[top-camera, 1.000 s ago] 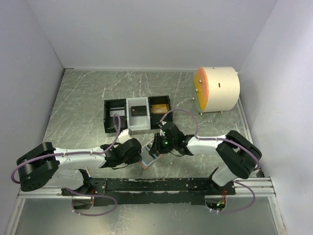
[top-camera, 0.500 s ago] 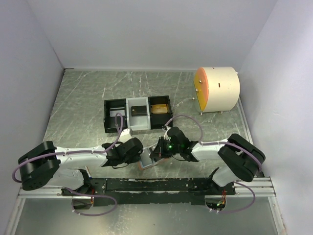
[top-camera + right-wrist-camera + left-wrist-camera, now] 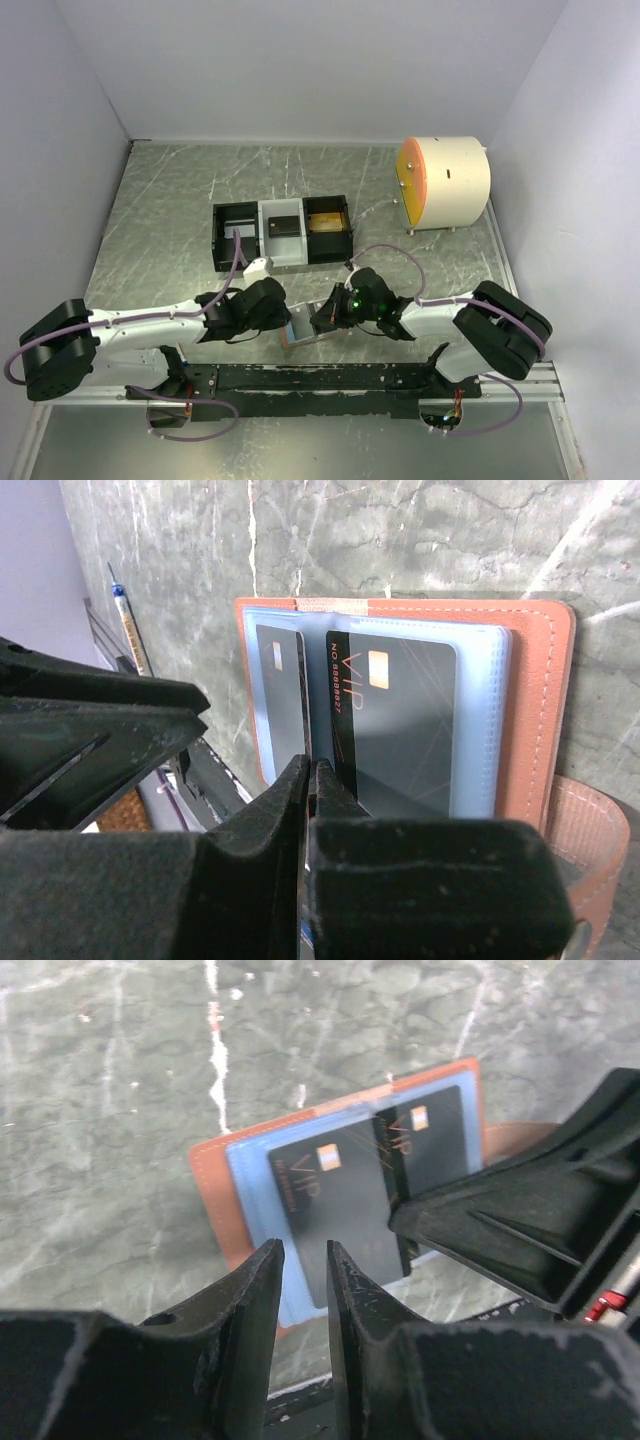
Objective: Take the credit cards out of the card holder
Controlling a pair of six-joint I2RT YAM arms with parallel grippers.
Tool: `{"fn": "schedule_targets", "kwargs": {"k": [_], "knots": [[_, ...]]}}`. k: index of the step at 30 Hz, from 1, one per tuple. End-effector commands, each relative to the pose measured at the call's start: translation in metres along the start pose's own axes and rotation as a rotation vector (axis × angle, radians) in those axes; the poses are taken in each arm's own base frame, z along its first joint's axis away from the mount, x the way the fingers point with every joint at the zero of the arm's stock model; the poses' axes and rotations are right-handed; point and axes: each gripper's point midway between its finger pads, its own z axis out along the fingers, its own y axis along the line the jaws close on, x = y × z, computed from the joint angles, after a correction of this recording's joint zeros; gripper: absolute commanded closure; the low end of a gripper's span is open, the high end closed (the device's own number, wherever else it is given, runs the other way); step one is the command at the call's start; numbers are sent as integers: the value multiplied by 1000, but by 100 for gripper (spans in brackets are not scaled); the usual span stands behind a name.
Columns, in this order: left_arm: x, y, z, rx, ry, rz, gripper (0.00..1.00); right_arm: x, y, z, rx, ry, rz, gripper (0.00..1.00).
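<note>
Card holder (image 3: 540, 710) lies open and flat on table (image 3: 170, 200), lower centre of the top view, between both grippers. Two dark credit cards (image 3: 400, 720) sit in its blue-grey pockets, neither out yet. Right gripper (image 3: 308, 772) has fingers pressed together, tips at the seam between the cards, by the inner edge of the left-hand one in its wrist view; cannot tell if that edge is pinched. Left gripper (image 3: 302, 1252) is slightly spread with nothing between its fingers, over the holder's lower edge in its view. Step, as I judge it: getting hold of the first card. Next likely calls for a firm pinch, then sliding the card out of its pocket while the left pins the holder. Black rail (image 3: 300, 378) is close below the holder; open room lies toward tray (image 3: 216, 240), upper middle.
</note>
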Motion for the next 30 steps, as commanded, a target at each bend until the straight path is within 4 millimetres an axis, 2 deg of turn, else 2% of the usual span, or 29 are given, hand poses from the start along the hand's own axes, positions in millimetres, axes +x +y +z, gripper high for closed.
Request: {"fn": "schedule_targets", "kwargs": {"k": [1,3,5,14,16,21,30], "knots": [[-6,-40,-7,166,3,47,63,-3,0,0,-5,-26,18,100],[-1,-46,-4,195,25,61,63,-1,-1,1,-11,-20,28,100],[5,-44,2,177,44,58,64,1,-2,2,-10,-17,32,100],[25,-11,27,13,99,40,70,-3,0,2,-3,-22,16,100],[28,-2,28,-44,113,49,71,-2,2,2,-9,-16,6,99],[23,11,29,-153,112,97,73,-1,10,7,-38,25,-23,89],[22,14,23,-142,99,77,76,-11,12,9,-21,17,-39,79]]}}
